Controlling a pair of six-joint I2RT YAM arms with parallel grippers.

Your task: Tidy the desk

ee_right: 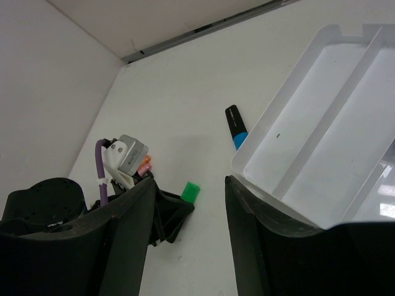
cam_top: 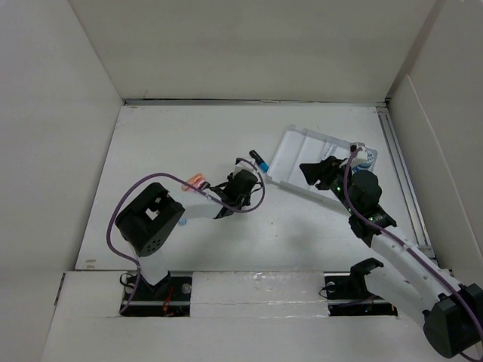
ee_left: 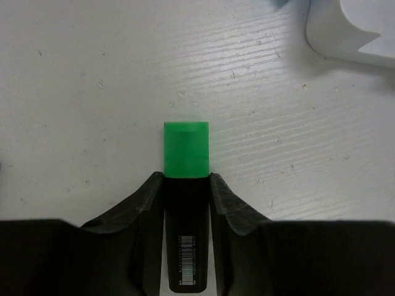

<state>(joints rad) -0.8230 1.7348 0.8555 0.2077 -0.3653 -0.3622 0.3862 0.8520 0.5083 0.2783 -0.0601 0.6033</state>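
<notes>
The left gripper [cam_top: 241, 185] sat near the middle of the overhead frame, its jaws clamped on the black barrel of a green-capped highlighter [ee_left: 186, 206]. In the left wrist view the cap jutted past the fingertips [ee_left: 216, 185], pointing to the top of the frame, and the desk [ee_left: 92, 74] filled everything behind it. Whether the pen touched the surface could not be told.

To the right of centre in the overhead view, the right gripper [cam_top: 321, 172] hung over the lower edge of a white ridged tray [cam_top: 302, 147]. Its jaws stood apart and held nothing. In the right wrist view the bare desk [ee_right: 185, 105] showed through the gap between the two fingers [ee_right: 247, 216], and the green cap [ee_right: 191, 192] sat in that gap beside the left gripper [ee_right: 170, 216].

A blue-capped highlighter [cam_top: 259, 159] lay on the desk [cam_top: 173, 143] just beside the tray's left edge. In the right wrist view this pen [ee_right: 235, 128] had its cap toward the tray's rim [ee_right: 290, 80]. A corner of the tray [ee_left: 352, 31] edged into the upper right of the left wrist view.
</notes>
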